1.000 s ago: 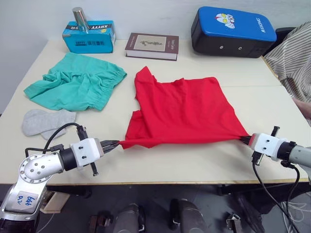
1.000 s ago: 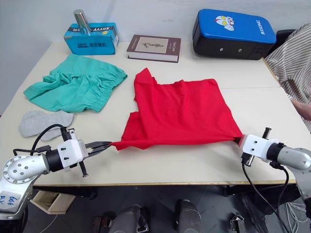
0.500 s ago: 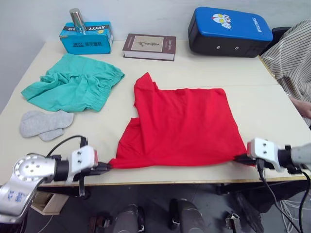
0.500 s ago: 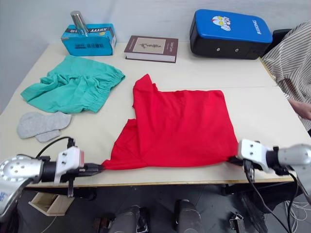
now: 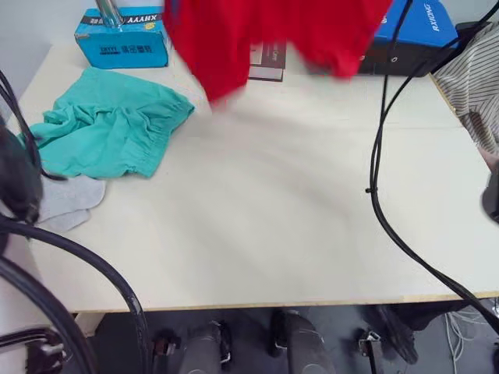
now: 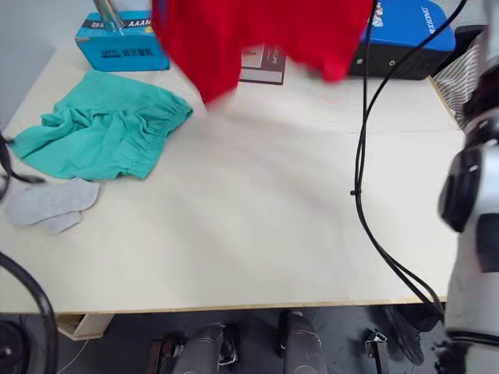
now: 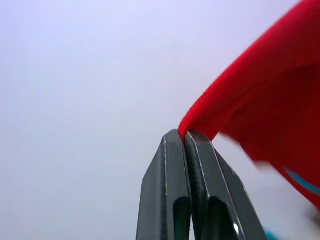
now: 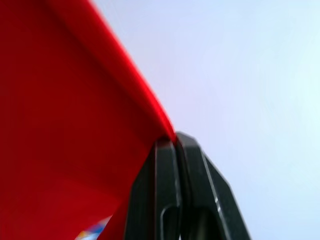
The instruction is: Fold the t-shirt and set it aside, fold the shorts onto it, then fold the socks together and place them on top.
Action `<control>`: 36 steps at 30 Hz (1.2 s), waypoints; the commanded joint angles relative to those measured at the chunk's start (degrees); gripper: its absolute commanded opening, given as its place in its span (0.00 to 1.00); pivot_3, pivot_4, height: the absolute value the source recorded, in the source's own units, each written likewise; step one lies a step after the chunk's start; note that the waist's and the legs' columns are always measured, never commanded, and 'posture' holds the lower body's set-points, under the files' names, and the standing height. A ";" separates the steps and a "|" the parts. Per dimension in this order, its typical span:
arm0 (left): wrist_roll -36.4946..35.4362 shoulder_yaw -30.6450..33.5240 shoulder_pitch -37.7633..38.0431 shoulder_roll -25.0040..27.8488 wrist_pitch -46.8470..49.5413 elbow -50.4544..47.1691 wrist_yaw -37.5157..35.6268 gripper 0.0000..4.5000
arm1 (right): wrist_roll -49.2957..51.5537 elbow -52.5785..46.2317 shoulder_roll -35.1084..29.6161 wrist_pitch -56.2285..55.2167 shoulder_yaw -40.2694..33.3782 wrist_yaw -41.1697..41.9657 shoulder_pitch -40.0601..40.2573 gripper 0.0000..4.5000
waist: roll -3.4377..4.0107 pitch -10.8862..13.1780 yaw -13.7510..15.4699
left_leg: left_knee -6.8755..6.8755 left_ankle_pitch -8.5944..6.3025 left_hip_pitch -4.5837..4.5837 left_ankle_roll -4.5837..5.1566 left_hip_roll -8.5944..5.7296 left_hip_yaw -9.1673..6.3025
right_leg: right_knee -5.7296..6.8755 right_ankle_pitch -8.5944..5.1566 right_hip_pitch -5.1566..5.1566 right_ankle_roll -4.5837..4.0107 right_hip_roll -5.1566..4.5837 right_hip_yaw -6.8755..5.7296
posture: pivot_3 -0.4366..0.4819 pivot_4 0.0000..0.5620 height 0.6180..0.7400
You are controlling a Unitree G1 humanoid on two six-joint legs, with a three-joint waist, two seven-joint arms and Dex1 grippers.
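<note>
My left gripper point(image 7: 186, 134) has its jaws pressed together on an edge of the t-shirt point(image 5: 234, 35), and my right gripper point(image 8: 175, 141) is clamped the same way on another red edge; both wrist views show the cloth pinched at the fingertips against a plain pale background, which the head views do not give me. From my eyes I see instead where the garment hangs: it is up off the tabletop point(image 5: 296, 210), blurred, spread across the top of the picture, with its lower edge dangling in front of the book point(image 5: 269, 62) and the blue padded case point(image 6: 409, 39) at the far side. The shorts point(image 5: 105, 128) lie crumpled on the tabletop at my far left, just in front of the blue tissue box point(image 5: 121, 39), which has a metal cylinder point(image 6: 107, 12) standing on it. The socks point(image 6: 47, 204) lie flat near the left edge, nearer to me than the shorts and touching or just beside their hem. A black cable point(image 5: 382, 164) runs down across the right half of the scene, and thicker black cables point(image 5: 86, 265) curve over the near left corner. Striped fabric point(image 5: 472, 86) shows at the far right edge, beside the case.
</note>
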 commanded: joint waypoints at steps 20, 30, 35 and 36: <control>-20.20 17.09 116.22 6.59 21.01 -86.36 -27.42 0.00 | 17.98 -49.95 -9.81 -2.18 -8.39 35.91 89.21 0.00 | 0.12 0.15 -1.14 | 1.05 0.35 1.25 0.40 0.32 -0.47 | -0.99 -0.12 2.46 0.34 -0.41 0.64 | 0.48 0.27 1.00; -22.94 20.70 125.63 1.44 33.59 -97.76 -24.02 0.00 | 22.50 -64.77 -14.65 10.47 -13.32 42.59 108.32 0.00 | 0.42 -0.17 1.21 | 0.72 -0.06 2.48 0.11 0.51 -0.73 | -1.60 -0.21 3.80 -0.01 -0.70 0.36 | 0.48 0.27 1.00; -27.55 21.44 125.77 2.10 37.46 -98.76 -27.37 0.00 | 24.31 -67.31 -16.60 16.56 -14.23 46.23 110.80 0.00 | 0.37 -0.20 1.64 | 0.75 -0.08 2.50 0.09 0.66 -0.65 | -1.71 -0.23 3.84 -0.04 -0.54 0.32 | 0.48 0.27 1.00; -28.33 21.61 125.35 2.21 38.19 -98.67 -27.80 0.00 | 24.39 -67.61 -16.46 17.07 -14.33 46.38 110.66 0.00 | 0.35 -0.21 1.77 | 0.75 -0.09 2.50 0.10 0.67 -0.65 | -1.71 -0.23 3.84 -0.03 -0.55 0.32 | 0.48 0.27 1.00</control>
